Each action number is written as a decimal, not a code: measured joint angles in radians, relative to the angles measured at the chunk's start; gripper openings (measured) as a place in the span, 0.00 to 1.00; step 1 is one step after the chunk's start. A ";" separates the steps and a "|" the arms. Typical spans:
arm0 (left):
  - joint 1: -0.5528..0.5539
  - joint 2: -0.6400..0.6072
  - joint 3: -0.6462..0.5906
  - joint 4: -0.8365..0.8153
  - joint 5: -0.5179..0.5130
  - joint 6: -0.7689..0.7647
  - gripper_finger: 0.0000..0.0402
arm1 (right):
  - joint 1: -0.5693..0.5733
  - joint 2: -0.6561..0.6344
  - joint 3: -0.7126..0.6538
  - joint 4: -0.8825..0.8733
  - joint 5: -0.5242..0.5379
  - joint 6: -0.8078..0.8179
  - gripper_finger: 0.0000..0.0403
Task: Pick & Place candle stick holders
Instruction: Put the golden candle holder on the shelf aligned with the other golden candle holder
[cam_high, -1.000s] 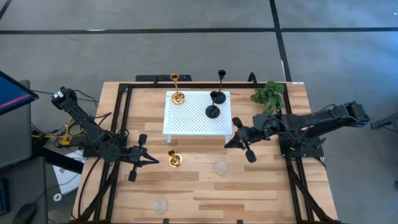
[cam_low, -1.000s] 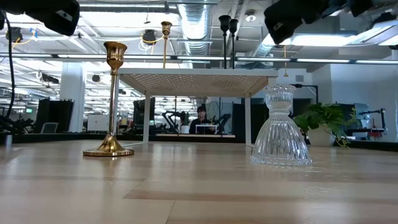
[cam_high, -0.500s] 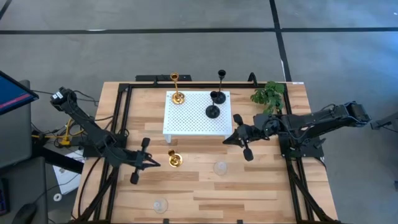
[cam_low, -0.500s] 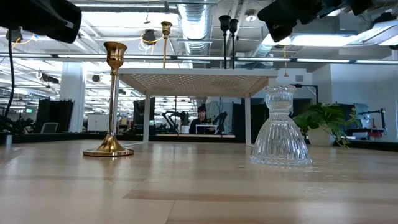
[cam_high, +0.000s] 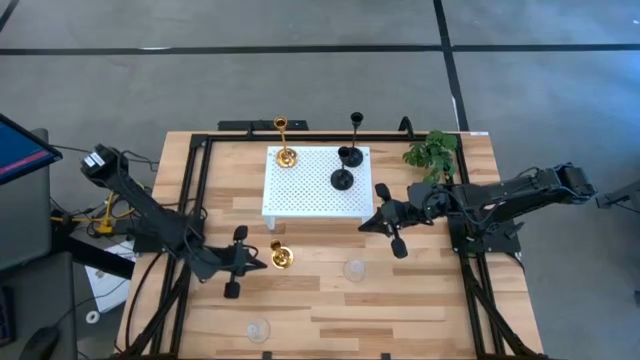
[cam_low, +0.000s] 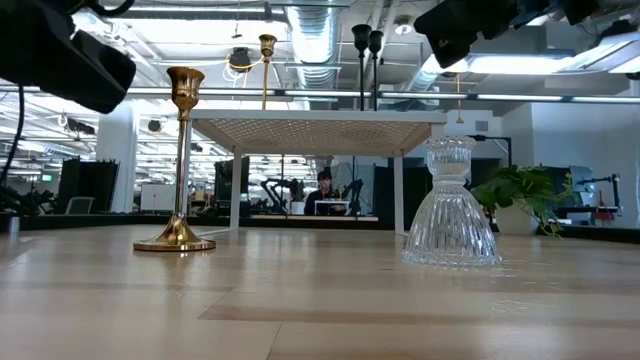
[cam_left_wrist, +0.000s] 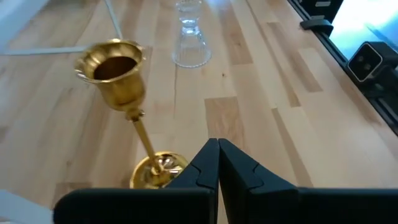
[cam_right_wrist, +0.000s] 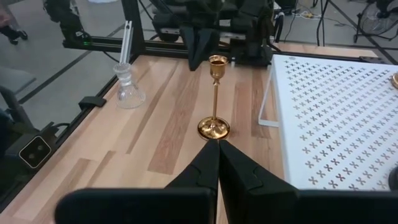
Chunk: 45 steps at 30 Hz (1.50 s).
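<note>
Candle stick holders sit in three spots: nearest the lower edge of the high view, a clear glass holder (cam_high: 259, 329) stands alone on the table (cam_high: 420, 320); a little above it a second glass holder (cam_high: 354, 268) stands beside a gold holder (cam_high: 281, 257) at centre frame; farther up, another gold holder (cam_high: 286, 156) and two black holders (cam_high: 342, 178) rest on the white perforated platform (cam_high: 310, 195), with a green plant sprig (cam_high: 432, 152) at upper right. The left gripper (cam_high: 258, 260) hovers just left of the centre gold holder, jaws pressed together and empty; in the left wrist view its tips point at the round base (cam_left_wrist: 158, 169). The right gripper (cam_high: 367, 224) hangs off the platform's right edge, jaws likewise together on nothing. With jaws this close and not apart, any further advance would likely push the thin stem and topple the tall, narrow-based holder, perhaps rolling it toward the neighbouring glass one.
</note>
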 joint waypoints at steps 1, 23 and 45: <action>0.000 0.020 0.000 0.022 0.000 -0.003 0.01 | 0.000 0.000 0.000 0.000 0.000 0.000 0.00; -0.135 0.199 0.000 0.159 -0.409 -0.301 0.01 | 0.000 0.000 -0.001 -0.068 0.000 0.010 0.00; -0.094 0.275 0.000 0.159 -0.418 -0.370 0.10 | 0.000 0.000 -0.001 -0.068 0.000 0.008 0.00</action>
